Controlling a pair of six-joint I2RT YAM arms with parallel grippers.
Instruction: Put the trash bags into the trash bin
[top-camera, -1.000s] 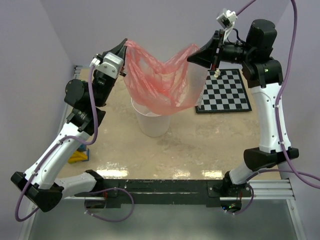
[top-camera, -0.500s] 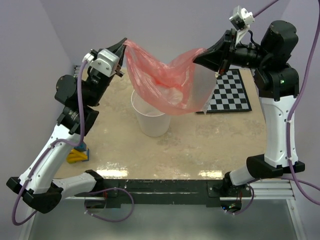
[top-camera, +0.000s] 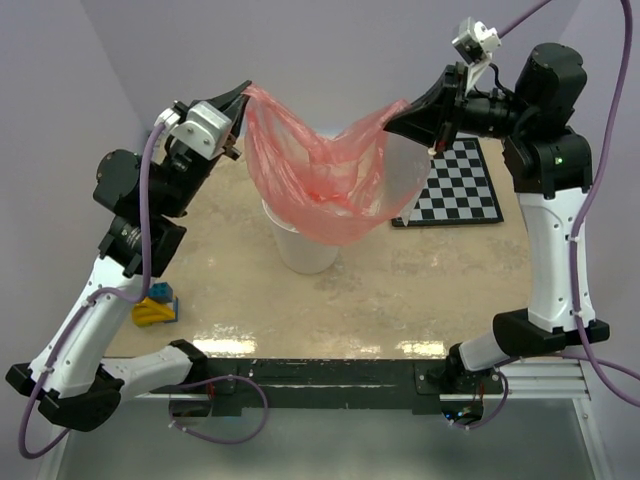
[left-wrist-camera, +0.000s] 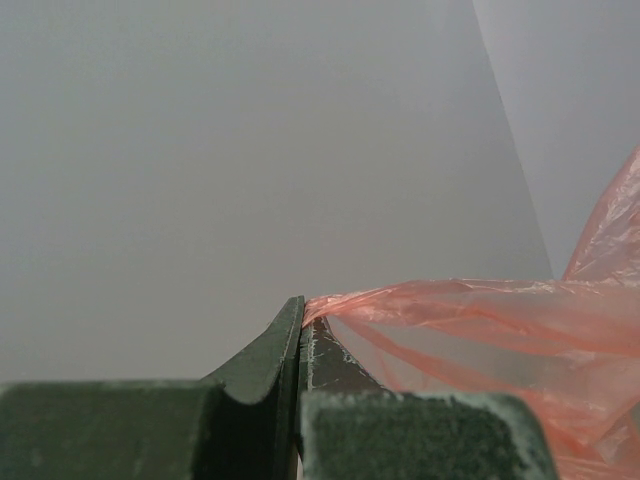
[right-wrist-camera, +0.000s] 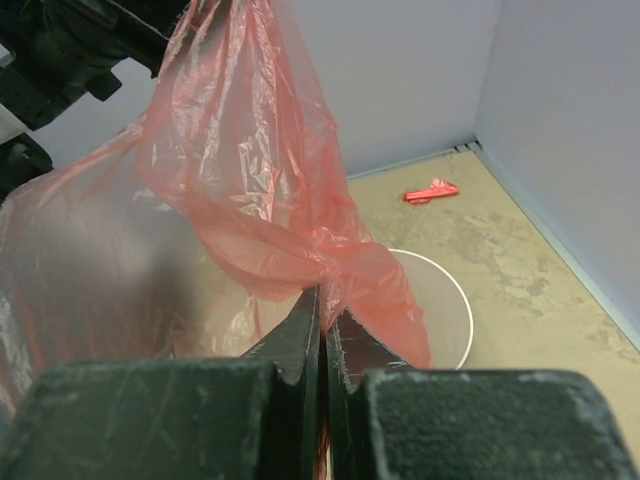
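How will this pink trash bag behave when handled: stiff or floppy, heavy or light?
Probably very floppy: the trash bag sags deeply between the left gripper and right gripper, each shut on an edge. Likely light, since fingertip pinches alone carry it. The thin crinkled film may cling rather than drop neatly into the trash bin.

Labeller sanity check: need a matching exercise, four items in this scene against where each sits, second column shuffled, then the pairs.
1. trash bag
2. trash bin
3. checkerboard
4. small red piece

A. flat on the table, on the right arm's side
B. hung in the air between the left gripper and the right gripper, both pinching it
C. lying on the table near the wall
D. upright on the table, mouth open

Pairs: 1-B, 2-D, 3-A, 4-C
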